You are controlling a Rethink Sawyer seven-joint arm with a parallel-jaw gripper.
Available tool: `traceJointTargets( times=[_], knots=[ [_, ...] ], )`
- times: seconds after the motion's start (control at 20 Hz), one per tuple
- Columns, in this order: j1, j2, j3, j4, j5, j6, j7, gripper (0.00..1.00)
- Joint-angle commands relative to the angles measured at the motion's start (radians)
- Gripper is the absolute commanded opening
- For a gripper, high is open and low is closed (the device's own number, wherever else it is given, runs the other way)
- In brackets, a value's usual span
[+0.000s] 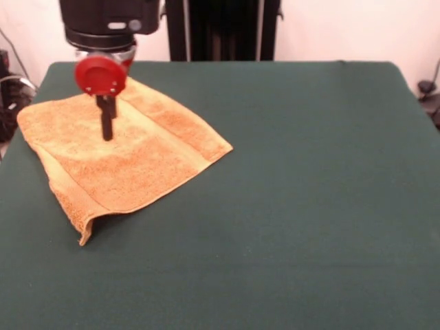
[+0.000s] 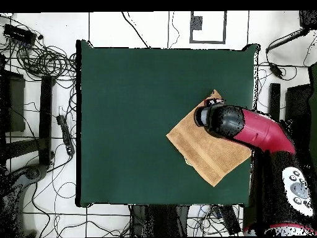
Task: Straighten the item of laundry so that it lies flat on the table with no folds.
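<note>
Jaws are wide open (holding nothing) above the towel [image 1: 124, 155]; gripper [image 1: 106, 134] should grasp the folded edge below-left.

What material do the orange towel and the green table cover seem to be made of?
The small orange-tan rectangular towel looks like terry cloth: its surface is fuzzy and looped, with smoother woven bands near the ends. The large table's dark green cover looks like felt or a similar matte cloth: flat, even, without shine. Its exact fibre cannot be told.
</note>
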Motion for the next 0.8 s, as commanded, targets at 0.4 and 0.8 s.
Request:
traceJointTargets(
  times=[0.4,0.8],
  knots=[
    [0.197,0.105,-0.060,0.128,0.243,0.043,0.300,1.00],
    [0.270,0.137,-0.107,0.140,0.334,0.032,0.289,1.00]
  ],
)
